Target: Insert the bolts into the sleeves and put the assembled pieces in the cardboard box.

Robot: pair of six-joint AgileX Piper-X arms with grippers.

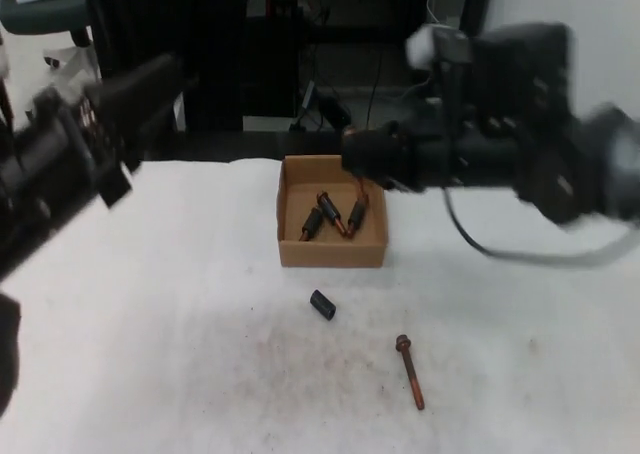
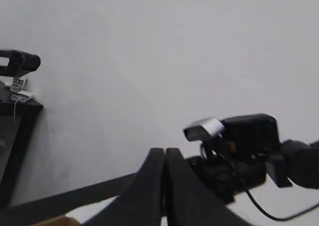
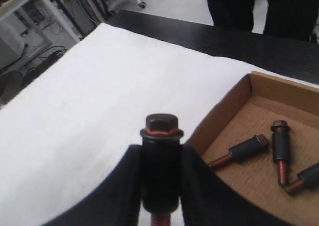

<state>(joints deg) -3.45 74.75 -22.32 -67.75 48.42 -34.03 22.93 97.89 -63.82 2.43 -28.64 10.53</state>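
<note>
My right gripper (image 3: 160, 159) is shut on an assembled piece (image 3: 160, 151), a copper bolt with its hex head sticking out of a black sleeve. In the high view the right gripper (image 1: 362, 154) hovers above the far edge of the cardboard box (image 1: 330, 252). The box (image 3: 234, 104) holds three assembled pieces (image 3: 245, 149). A loose black sleeve (image 1: 321, 304) and a loose copper bolt (image 1: 410, 372) lie on the white cloth in front of the box. My left gripper (image 2: 165, 171) is shut with nothing in it, raised high at the left (image 1: 150, 84) and pointing at the wall.
White cloth (image 1: 150, 324) covers the bench, with free room left and right of the box. A dark bench edge (image 3: 199, 37) runs behind it, with black equipment beyond. The right arm (image 2: 239, 146) shows across from the left wrist, its cable (image 1: 520, 254) hanging over the cloth.
</note>
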